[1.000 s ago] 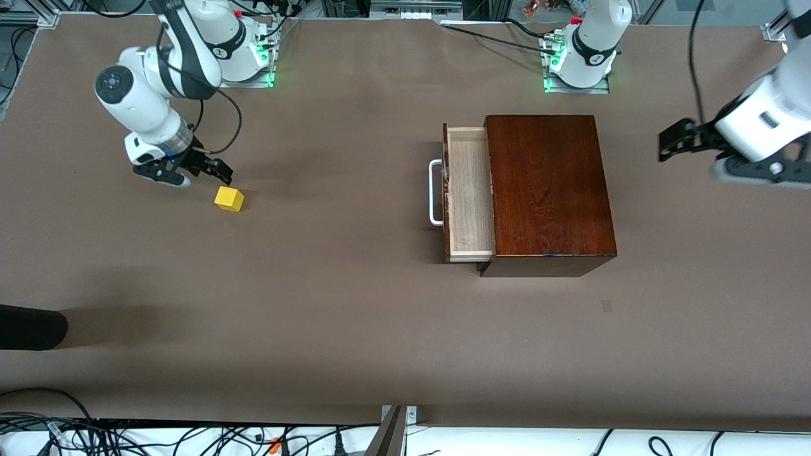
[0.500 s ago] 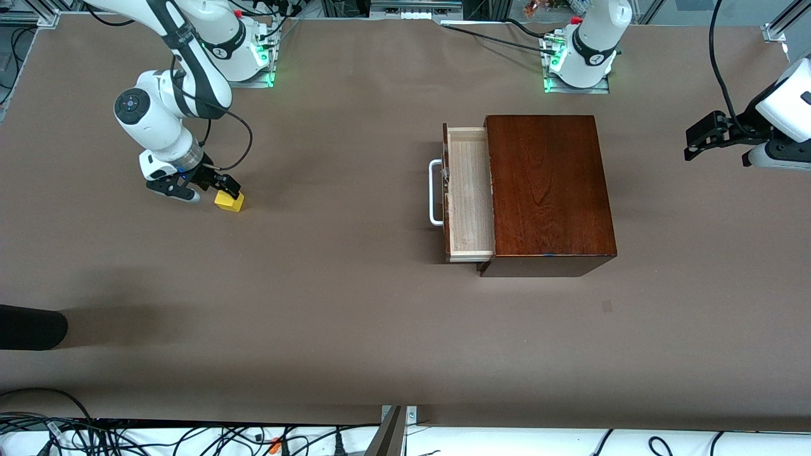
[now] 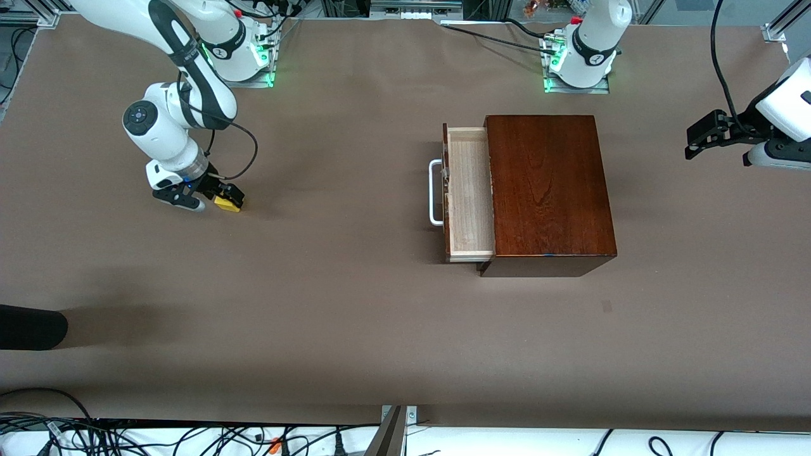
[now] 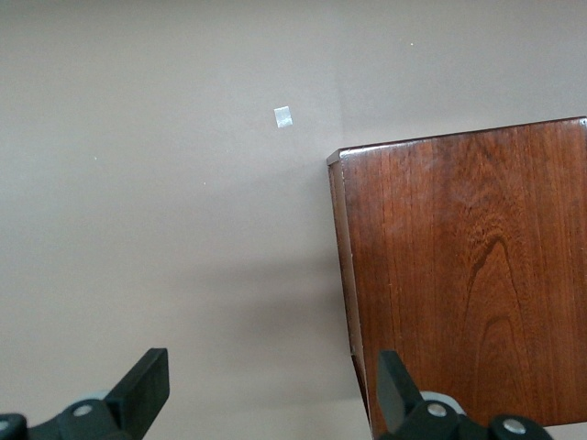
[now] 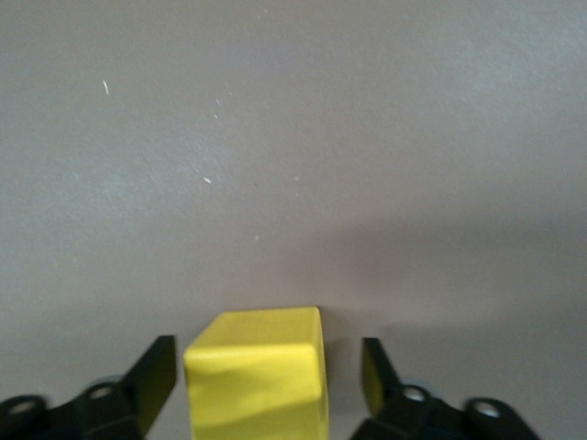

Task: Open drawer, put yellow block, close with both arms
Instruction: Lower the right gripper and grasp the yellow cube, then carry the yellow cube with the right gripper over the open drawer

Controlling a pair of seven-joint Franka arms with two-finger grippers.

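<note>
The yellow block point(image 3: 228, 203) lies on the table toward the right arm's end. My right gripper point(image 3: 218, 195) is down around it with its fingers open, one on each side, gaps showing in the right wrist view, where the block point(image 5: 259, 371) sits between the fingertips point(image 5: 158, 368). The drawer point(image 3: 469, 193) is slid out of the dark wooden box point(image 3: 548, 187), its white loop handle point(image 3: 434, 192) toward the right arm's end; its tray holds nothing. My left gripper point(image 3: 697, 136) is open, in the air past the box at the left arm's end. The left wrist view shows the box top point(image 4: 468, 275).
A black object point(image 3: 31, 326) lies at the table's edge at the right arm's end, nearer the front camera. Cables run along the table's near edge. A small pale patch point(image 3: 607, 306) marks the table nearer the camera than the box.
My right gripper has come down and over the yellow block, now straddling it. My left arm drew back toward the left arm's end of the table, then held still.
</note>
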